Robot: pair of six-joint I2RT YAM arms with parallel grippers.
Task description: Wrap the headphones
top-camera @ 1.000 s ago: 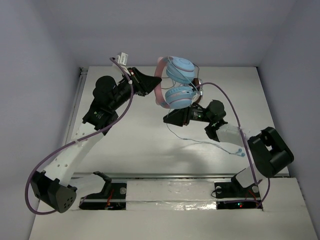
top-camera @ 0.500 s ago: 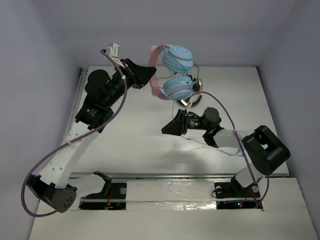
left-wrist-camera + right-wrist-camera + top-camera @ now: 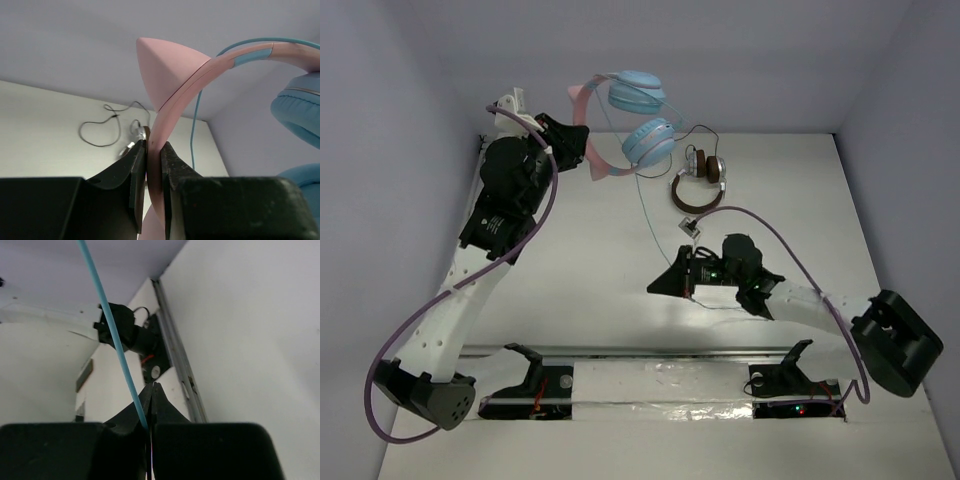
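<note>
My left gripper (image 3: 582, 152) is shut on the pink headband (image 3: 172, 112) of the headphones (image 3: 642, 120) and holds them high above the table's back left. The two light blue ear cups hang to its right; both show in part in the left wrist view. The thin light blue cable (image 3: 648, 205) runs taut from the cups down to my right gripper (image 3: 660, 285), which is shut on it low over the middle of the table. The right wrist view shows the cable (image 3: 116, 337) entering the closed jaws.
Brown headphones (image 3: 700, 180) with a dark cable lie on the table at the back centre, just right of the taut cable. Their cable loop (image 3: 100, 131) shows in the left wrist view. A metal rail (image 3: 650, 352) crosses the near edge. Walls close in on three sides.
My left gripper has lifted the headphones up and to the left. My right gripper has pulled back toward the near edge and shut on the cable.
</note>
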